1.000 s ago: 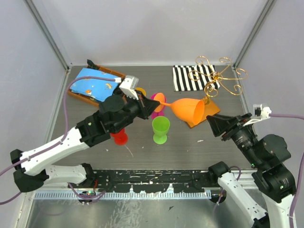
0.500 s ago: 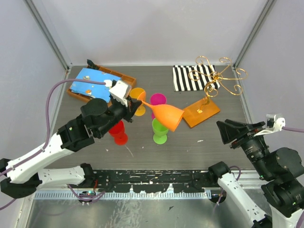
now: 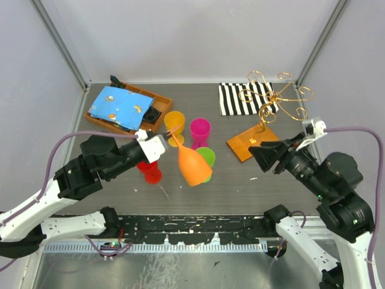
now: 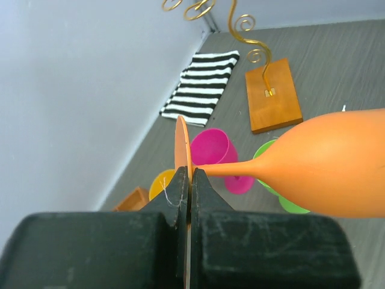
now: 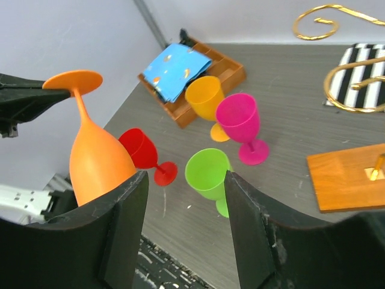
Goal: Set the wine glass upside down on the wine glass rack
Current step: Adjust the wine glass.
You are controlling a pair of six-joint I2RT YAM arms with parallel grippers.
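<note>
**Top view.** Left gripper (image 3: 169, 135) closed tight, edge-on, upon the flat foot of the orange wine glass (image 3: 191, 165), one finger pressed to each face of the disc. Glass carried foot-up and bowl-down, tilted, with the stem slanting away from the jaws. Bowl overlapping the green glass (image 3: 207, 155) as seen from above, apparently clear of it and of the table (image 3: 234, 180), though contact not resolvable from this angle. Red glass (image 3: 150, 173) just beside the bowl on the left; yellow glass (image 3: 174, 120) and pink glass (image 3: 200, 129) farther back.

Wine glass rack (image 3: 252, 143) well apart from the carried glass, to the right: gold wire scrolls rising from an orange-brown wooden base. Striped cloth (image 3: 239, 99) behind the rack. Wooden tray (image 3: 161, 97) with blue cloth at far left.

Right gripper (image 3: 255, 158) near the rack's base, jaws parted and holding nothing, aimed toward the cluster of glasses.
</note>
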